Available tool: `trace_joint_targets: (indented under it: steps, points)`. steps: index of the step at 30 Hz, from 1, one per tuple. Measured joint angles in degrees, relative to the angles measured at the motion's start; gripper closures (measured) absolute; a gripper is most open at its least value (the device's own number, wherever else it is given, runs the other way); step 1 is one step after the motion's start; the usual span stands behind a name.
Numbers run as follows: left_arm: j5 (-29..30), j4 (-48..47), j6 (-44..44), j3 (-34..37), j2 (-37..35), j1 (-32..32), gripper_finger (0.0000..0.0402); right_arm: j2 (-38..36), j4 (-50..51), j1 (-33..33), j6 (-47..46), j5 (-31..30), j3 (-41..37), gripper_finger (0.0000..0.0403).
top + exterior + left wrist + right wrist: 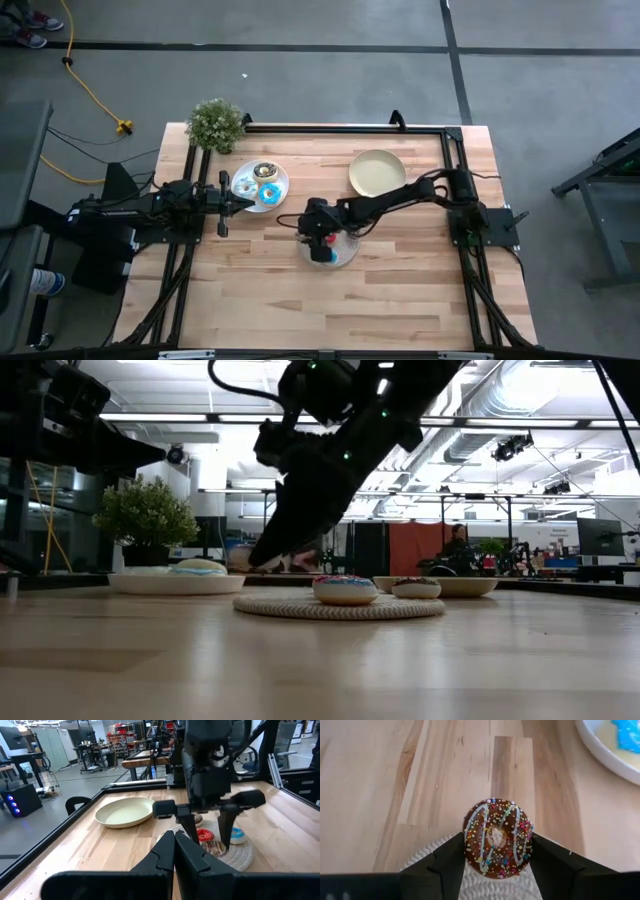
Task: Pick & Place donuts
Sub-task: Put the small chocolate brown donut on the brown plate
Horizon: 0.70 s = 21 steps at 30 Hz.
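Right fingers [496, 865]: I have them closed on the brown donut [497, 838], one finger on each flank, so the sprinkled face looks up at my wrist camera.
Why held so: gripping across the ring keeps the hole and icing clear; I judge it steady enough to set down flat.
Position: it hangs just above the left edge of the mat [445, 851], with bare tabletop [380, 780] beyond.
Right arm: it reaches from the right side to the middle of the tabletop, over the mat.
On the mat: a red donut [205, 836] and a blue donut [236, 835] lie under the gripper; from table height I see two rings on the weave.
In the way: those two crowd the mat, so I would aim for the free patch beside them; a drop onto a neighbour could tip the ring off.
Left fingers [174, 851]: pressed together, empty, pointing at the mat from the left.
White plate [280, 185]: left of the mat, more donuts [266, 182] waiting on it.
Yellow plate [377, 172]: behind the mat, nothing on it that I can see.
Plant [215, 123]: back left corner, clear of both arms.
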<state>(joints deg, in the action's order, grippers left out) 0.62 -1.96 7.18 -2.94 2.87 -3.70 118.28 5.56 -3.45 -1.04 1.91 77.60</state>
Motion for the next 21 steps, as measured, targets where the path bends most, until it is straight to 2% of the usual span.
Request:
trace_joint_targets:
  steps: [12, 21]
  points:
    - [0.0, -0.1, 0.0, 0.0, 0.0, 0.0, 0.0401, -8.1, 8.1, 3.6, -0.1, -3.8, -1.9, 0.0210]
    - [0.0, -0.2, 0.0, 0.0, 0.0, 0.0, 0.0401, -21.4, 7.9, 6.9, -0.5, -9.5, -15.7, 0.0210]
